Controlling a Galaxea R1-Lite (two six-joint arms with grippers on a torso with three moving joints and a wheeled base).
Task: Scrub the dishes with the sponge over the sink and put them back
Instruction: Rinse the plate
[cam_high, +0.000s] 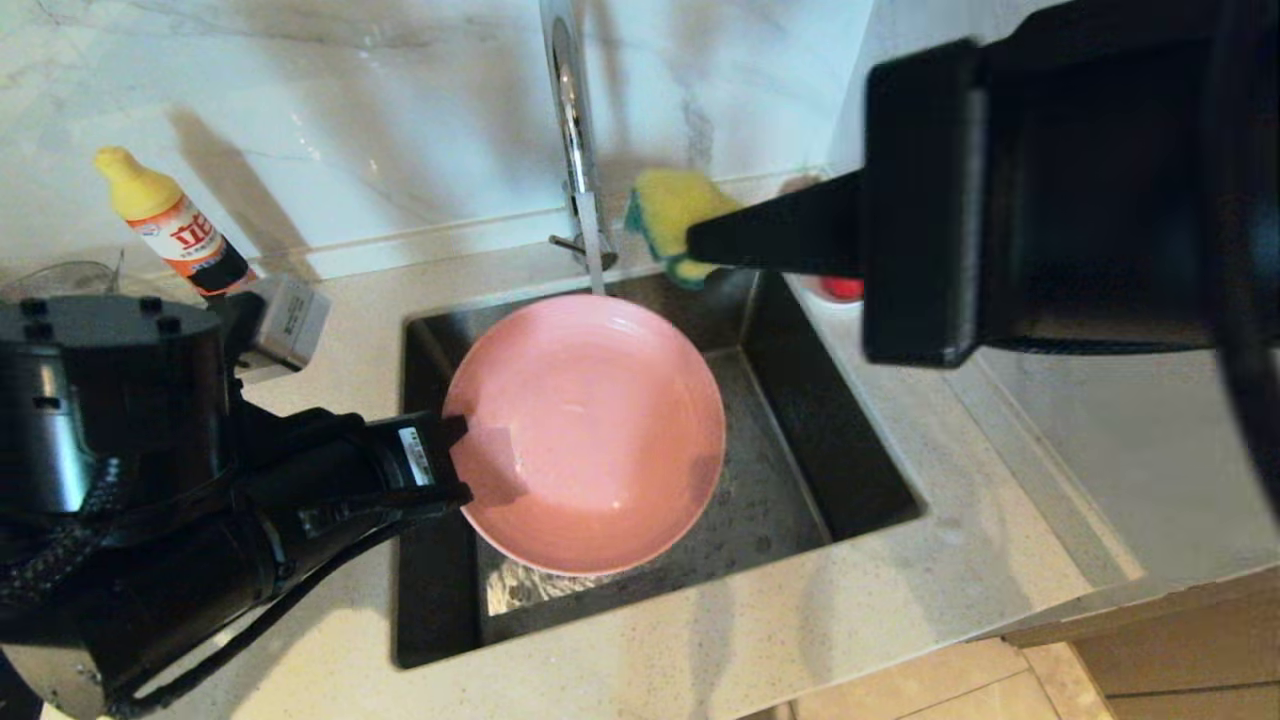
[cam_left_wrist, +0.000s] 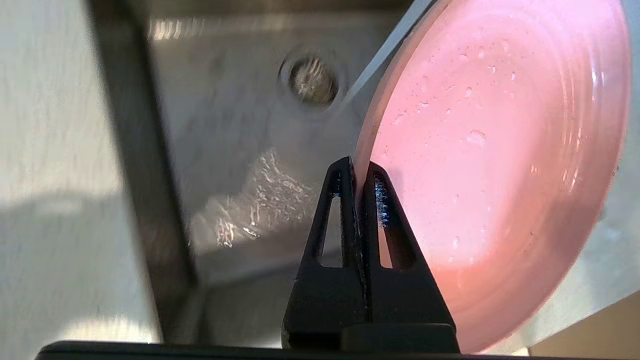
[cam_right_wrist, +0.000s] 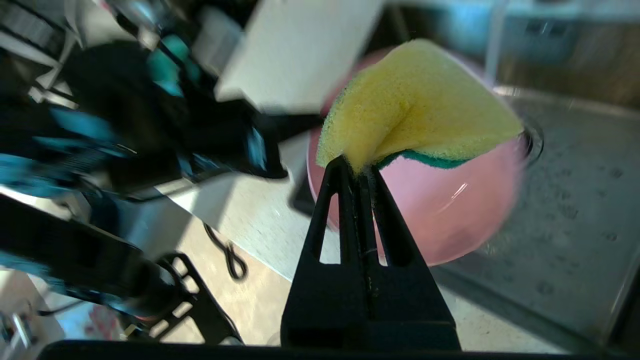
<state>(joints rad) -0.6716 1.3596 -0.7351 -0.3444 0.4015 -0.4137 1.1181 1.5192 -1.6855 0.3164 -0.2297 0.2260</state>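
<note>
Head view, left claw pinching pink plate rim over sink

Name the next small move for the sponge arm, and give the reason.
Probably bring the right gripper down toward the pink plate so the sponge meets its face. The left gripper is clamped on the plate's rim, holding it over the sink, while the pinched sponge sits by the faucet, apart from the plate.

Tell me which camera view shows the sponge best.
The right wrist view: the sponge fills it, pinched at one edge by the shut right gripper, green layer visible. The head view shows it small, beside the faucet. The left wrist view misses it.
</note>
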